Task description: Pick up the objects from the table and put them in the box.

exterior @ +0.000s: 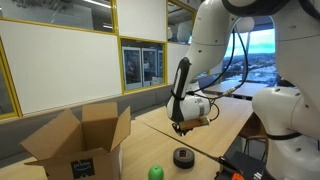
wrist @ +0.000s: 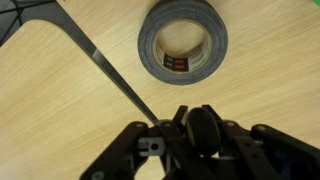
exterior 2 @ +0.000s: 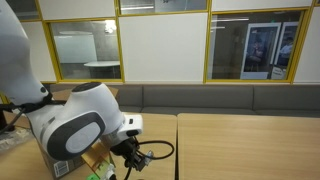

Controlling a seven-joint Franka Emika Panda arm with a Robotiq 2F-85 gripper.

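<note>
Pincer (exterior: 180, 127) hangs partly open above the desk (exterior: 235, 115), grasping a small object. In an exterior view the open box (exterior: 75, 140) stands at 9 o'clock, the green ball (exterior: 155, 172) lies at 6 o'clock, and the black tape roll (exterior: 178, 158) sits just beside the ball at its 2 o'clock, under the pincer. In the wrist view the roll lies flat at 12 o'clock.

Bare counter (wrist: 60, 100) rings the black tape roll (wrist: 175, 42), leaving clear air between it and the end effector (wrist: 203, 128) above. The green ball (exterior: 155, 172) lies near the roll, and beyond it the box (exterior: 75, 145) stands open-topped, its raised flaps walling the opening.
</note>
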